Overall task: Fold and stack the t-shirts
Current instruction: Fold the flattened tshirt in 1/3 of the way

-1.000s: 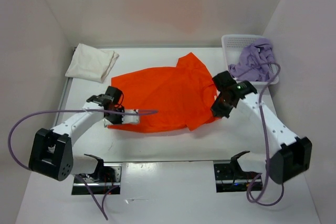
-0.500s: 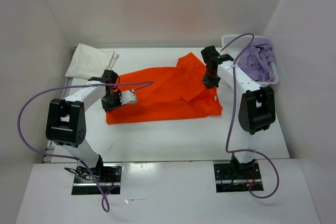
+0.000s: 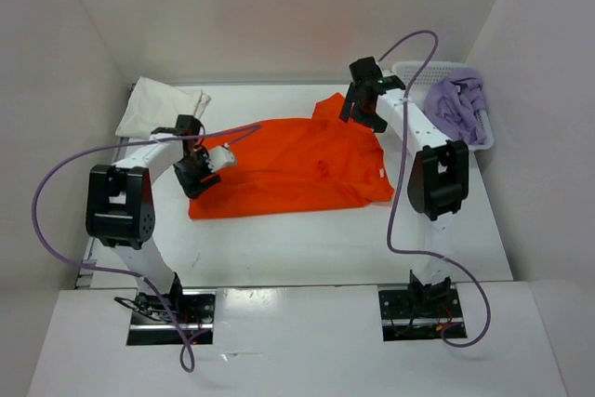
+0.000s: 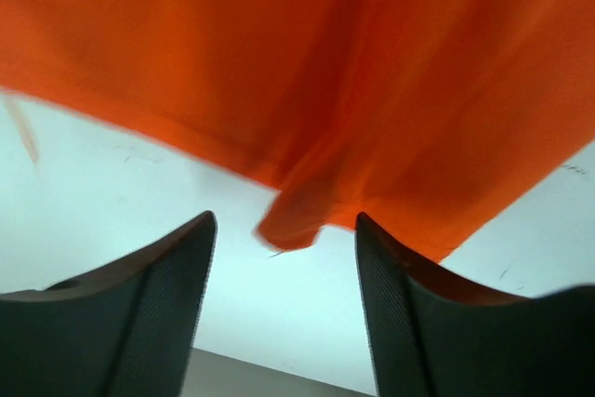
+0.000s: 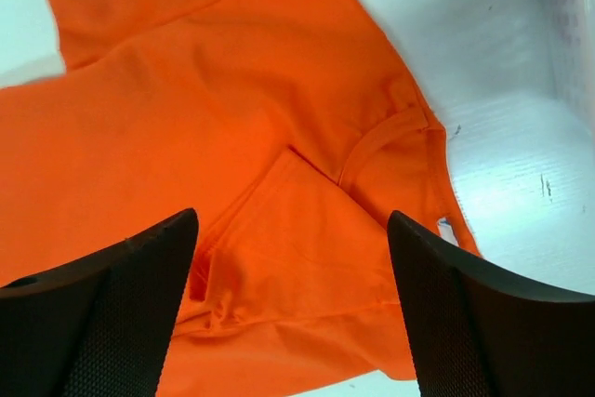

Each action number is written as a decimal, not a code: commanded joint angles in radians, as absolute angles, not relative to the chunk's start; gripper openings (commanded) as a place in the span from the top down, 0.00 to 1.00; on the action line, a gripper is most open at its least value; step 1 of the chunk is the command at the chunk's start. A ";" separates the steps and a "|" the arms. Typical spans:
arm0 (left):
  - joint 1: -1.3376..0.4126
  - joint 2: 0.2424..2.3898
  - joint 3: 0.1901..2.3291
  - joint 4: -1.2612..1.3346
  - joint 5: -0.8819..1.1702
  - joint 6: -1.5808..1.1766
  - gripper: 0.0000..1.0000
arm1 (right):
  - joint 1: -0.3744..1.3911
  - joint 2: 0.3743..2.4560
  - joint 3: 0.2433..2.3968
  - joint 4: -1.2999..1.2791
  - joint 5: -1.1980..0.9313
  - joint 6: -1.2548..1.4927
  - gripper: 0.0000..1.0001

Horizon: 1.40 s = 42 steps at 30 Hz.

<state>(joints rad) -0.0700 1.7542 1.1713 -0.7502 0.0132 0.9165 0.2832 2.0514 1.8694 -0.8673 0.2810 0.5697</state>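
Now, with left fingers (image 4: 139,313) and right fingers (image 5: 102,313) both spread and empty above the partly folded orange t-shirt (image 3: 297,169), midway between the counter's (image 3: 279,248) side edges, the robot should probably pinch matching edge points and carry them together, keeping the crease straight.

Left fingers (image 4: 139,313) and right fingers (image 5: 102,304) apparently released the orange t-shirt (image 3: 288,169).

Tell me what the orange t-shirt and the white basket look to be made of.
The orange t-shirt looks like soft, matte knit cloth: it lies in creases and has a stitched collar band. The basket appears to be rigid white plastic: its wall holds shape and shows a regular grid of holes.
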 commanded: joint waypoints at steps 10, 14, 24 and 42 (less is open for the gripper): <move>0.137 1.669 1.097 -0.759 0.196 0.689 0.14 | 0.235 1.601 1.191 -0.764 0.160 0.748 0.12; 0.164 1.746 1.112 -0.739 0.270 0.577 0.09 | 0.155 1.580 1.069 -0.655 0.109 0.785 0.13; 0.175 1.862 1.089 -0.660 0.285 0.439 0.22 | 0.089 1.736 0.988 -0.508 0.006 0.767 0.35; 0.186 1.625 0.989 -0.977 0.210 0.626 1.00 | 0.049 1.243 0.836 -0.922 -0.112 0.824 1.00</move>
<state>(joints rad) 0.1768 1.6920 0.9905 -0.8494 0.2100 0.5716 0.0395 1.2953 0.8265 -0.7853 -0.1028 0.8146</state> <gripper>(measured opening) 0.004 0.013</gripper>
